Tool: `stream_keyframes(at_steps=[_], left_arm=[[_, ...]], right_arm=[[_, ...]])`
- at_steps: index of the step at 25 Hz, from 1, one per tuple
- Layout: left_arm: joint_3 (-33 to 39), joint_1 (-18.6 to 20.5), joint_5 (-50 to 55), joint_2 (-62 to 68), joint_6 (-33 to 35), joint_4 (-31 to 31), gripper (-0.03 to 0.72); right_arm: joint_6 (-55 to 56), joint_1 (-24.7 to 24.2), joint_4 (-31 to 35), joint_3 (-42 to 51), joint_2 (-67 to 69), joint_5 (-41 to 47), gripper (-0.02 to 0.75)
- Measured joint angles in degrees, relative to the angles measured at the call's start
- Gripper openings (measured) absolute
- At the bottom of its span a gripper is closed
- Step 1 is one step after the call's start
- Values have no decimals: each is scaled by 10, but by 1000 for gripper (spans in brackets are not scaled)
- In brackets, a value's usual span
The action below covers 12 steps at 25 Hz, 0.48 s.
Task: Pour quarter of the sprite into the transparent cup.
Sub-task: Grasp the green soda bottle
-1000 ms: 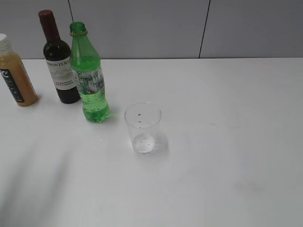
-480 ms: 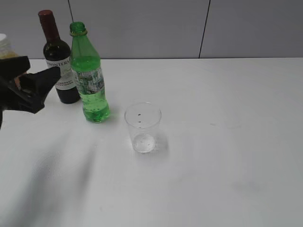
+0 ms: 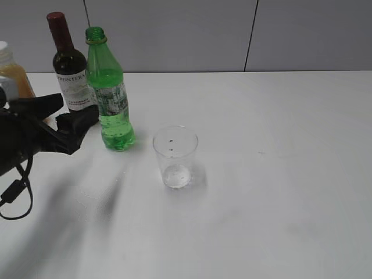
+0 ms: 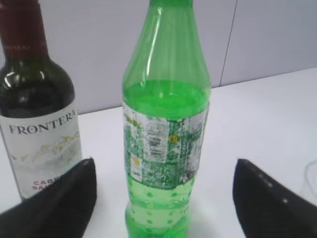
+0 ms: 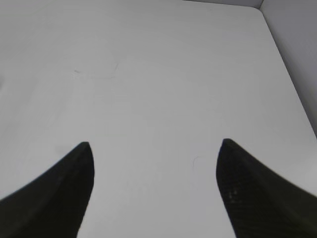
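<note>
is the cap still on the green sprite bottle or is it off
Off. The sprite bottle stands upright with a bare, open mouth above its green neck ring; no cap shows in any view.

The sprite point(image 3: 110, 93) is translucent green with a white-green speckled label. Left of it, the wine bottle point(image 3: 71, 75) is dark with a maroon cap and white label. The cup point(image 3: 175, 156) is clear; the table point(image 3: 279, 174) is white.
</note>
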Motion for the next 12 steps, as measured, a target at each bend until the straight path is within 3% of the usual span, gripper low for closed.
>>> stream_keyframes(at_steps=[5,12], left_arm=[[-53,0,-2,48,0,36,673],[-131,-3,12,117,0,39,670]], right_arm=[[0,0,0,0,0,0,594],[0,0,1,0,0,0,594]])
